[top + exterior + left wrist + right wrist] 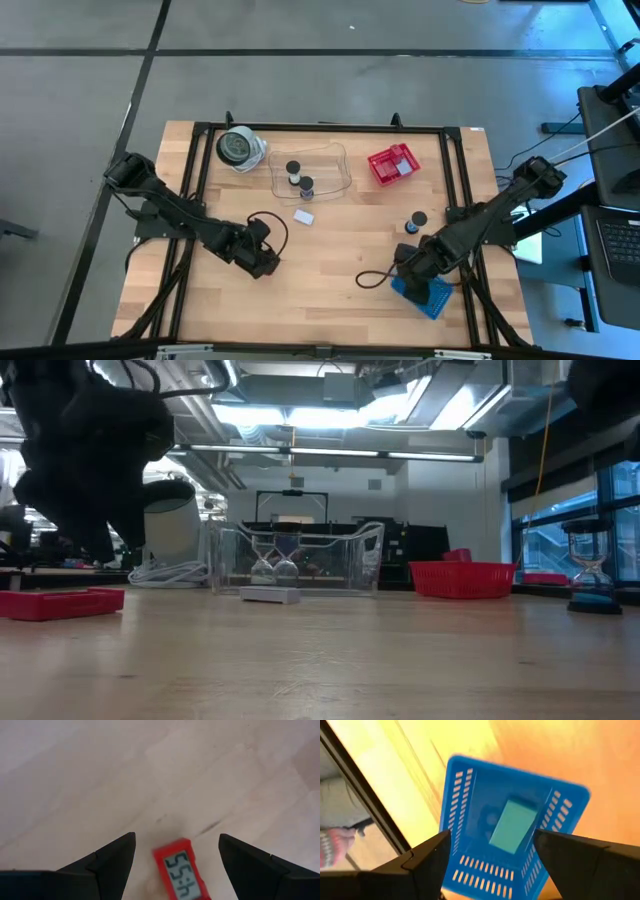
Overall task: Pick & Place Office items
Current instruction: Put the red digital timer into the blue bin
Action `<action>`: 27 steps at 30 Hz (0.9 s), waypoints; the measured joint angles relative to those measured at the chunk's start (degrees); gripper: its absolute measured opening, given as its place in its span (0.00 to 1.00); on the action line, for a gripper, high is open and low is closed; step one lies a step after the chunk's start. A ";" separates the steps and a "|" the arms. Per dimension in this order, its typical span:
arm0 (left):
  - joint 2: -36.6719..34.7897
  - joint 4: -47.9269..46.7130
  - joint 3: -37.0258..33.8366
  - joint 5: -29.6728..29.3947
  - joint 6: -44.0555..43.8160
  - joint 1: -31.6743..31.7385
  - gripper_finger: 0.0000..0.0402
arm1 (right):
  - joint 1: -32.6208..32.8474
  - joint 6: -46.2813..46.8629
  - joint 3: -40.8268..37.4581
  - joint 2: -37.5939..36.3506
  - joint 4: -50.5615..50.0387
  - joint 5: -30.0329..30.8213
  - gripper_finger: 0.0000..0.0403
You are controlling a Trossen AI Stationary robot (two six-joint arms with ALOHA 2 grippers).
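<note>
My left gripper [264, 264] [177, 836] hangs open just above the table, near its left front. A small red timer [182, 874] with a grey digit display lies flat on the wood between its fingers, untouched; it shows low at the left as the red timer [60, 602]. My right gripper [407, 272] [492, 834] is open above a blue slotted basket [465, 820] [428, 297]. A teal block [512, 826] lies on the basket's floor. A white block [305, 216] [270, 595] rests on the table. Two black-and-white cylinders [299, 176] stand in a clear tray.
The clear tray [335, 172] sits at the table's far middle. A red mesh basket [393, 165] [462, 578] holding white pieces is to its right. A round black-and-silver object [238, 148] is to its left. A small dark hourglass-like piece [413, 222] [590, 575] stands right of centre. Black frame rails [452, 170] border the table.
</note>
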 joint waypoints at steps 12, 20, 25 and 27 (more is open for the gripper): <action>5.48 1.58 -0.36 1.08 -0.59 -1.48 0.70 | -2.44 -5.14 0.00 -0.85 0.27 2.89 0.71; 10.07 4.84 -0.12 3.18 -3.29 -2.57 0.70 | -3.73 -7.24 0.00 -0.85 0.74 3.03 0.71; 10.34 3.03 -0.04 3.18 -5.62 -3.23 0.69 | -4.51 -8.56 0.00 -0.83 1.30 3.04 0.71; 10.36 2.74 -0.08 3.41 -5.09 -3.23 0.67 | -4.75 -8.84 0.00 -0.84 1.39 3.04 0.71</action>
